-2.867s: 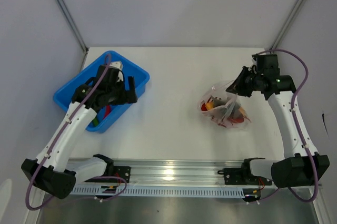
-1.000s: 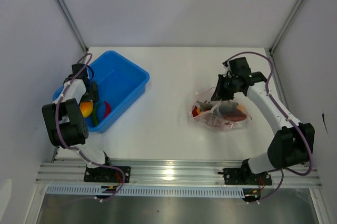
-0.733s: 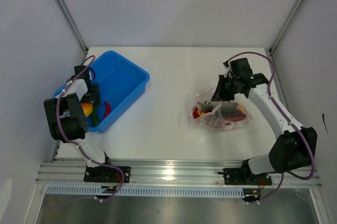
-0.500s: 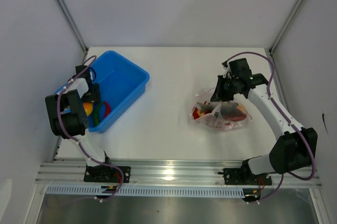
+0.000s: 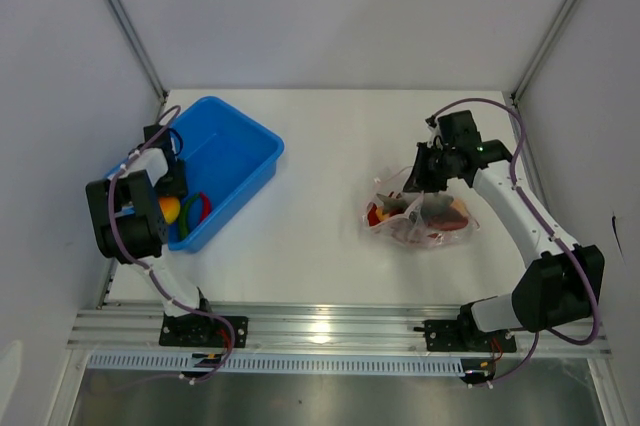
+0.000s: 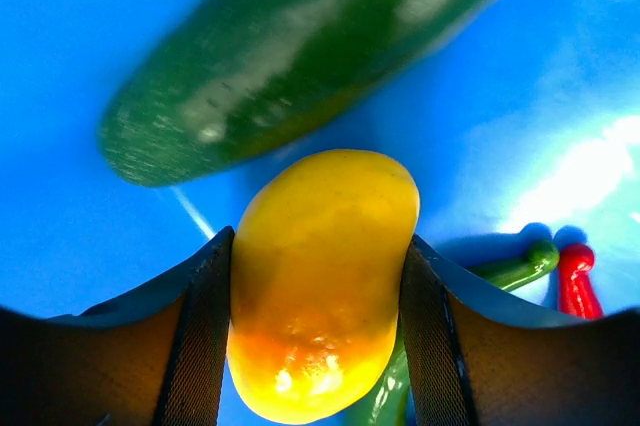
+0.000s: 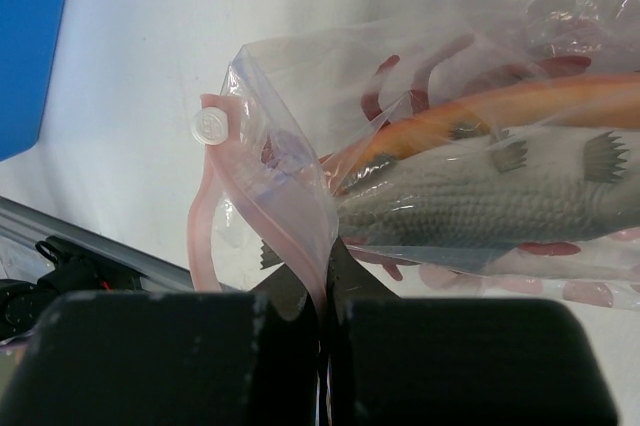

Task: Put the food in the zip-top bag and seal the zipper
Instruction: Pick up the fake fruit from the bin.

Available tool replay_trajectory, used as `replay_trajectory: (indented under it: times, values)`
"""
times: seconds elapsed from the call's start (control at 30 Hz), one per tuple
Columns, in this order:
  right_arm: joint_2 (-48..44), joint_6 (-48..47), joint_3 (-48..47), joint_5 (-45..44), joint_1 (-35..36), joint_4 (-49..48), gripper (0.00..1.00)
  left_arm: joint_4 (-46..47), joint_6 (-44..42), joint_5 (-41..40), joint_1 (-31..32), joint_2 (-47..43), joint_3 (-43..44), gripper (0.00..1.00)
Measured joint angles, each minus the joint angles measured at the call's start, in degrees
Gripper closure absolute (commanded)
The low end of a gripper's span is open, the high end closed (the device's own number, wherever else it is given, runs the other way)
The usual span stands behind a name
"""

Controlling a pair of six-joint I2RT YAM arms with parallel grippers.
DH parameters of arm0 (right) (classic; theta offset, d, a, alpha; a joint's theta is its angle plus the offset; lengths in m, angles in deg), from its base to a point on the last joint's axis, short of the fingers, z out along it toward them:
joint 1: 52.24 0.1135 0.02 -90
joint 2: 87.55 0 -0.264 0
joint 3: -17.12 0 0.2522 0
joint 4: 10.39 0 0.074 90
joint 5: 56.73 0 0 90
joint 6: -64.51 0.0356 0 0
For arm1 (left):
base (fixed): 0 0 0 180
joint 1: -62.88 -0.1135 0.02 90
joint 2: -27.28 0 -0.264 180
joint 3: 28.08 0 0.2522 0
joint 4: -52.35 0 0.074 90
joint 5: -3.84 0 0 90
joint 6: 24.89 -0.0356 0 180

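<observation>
Since a few seconds back the left arm has pulled in from its long reach across the blue bin (image 5: 235,151) and folded up tight at the bin's near-left end, and in the last second its hand (image 6: 315,346) has narrowed down: both fingers now press flat against the sides of a yellow-orange toy piece (image 6: 325,236), gripping it down inside the bin. Right behind that piece, on the bin's floor, lies a long dark green vegetable (image 6: 300,56), slanted, and off to one side a small red chilli (image 6: 575,281) sits next to a thin green stalk (image 6: 515,268). The zip-top bag (image 5: 420,216) has slid a little nearer the bin than it was at first, though it is still well to the right of it, lying on the white desk (image 5: 320,196); over the last second it has hardly stirred. The right hand (image 7: 325,276) is closed tight, pinching the bag's mouth edge where the pink zipper (image 7: 200,236) runs, with a small white round slider (image 7: 209,126) at the strip's end. The bag is clear and crinkled, its mouth gaping rather than sealed, and through the plastic I can make out a grey fish (image 7: 480,201) with an orange piece (image 7: 520,101) lying alongside it.
</observation>
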Motion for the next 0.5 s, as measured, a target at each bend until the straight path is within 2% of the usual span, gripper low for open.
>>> replay_trajectory:
  times: [0.17, 0.37, 0.5]
  values:
    - [-0.11, 0.17, 0.00, -0.37, -0.09, 0.02, 1.00, -2.54, 4.09, 2.95, 0.02, -2.54, -0.02, 0.87]
    - [-0.52, 1.16, -0.24, -1.92, -0.24, 1.31, 1.00, -8.00, 10.38, 7.54, 1.14, -10.43, 1.64, 0.91]
    - [-0.55, 2.93, -1.46, -2.36, -0.42, 2.99, 1.00, -10.10, 14.60, 11.30, 4.74, -16.83, 3.72, 0.92]
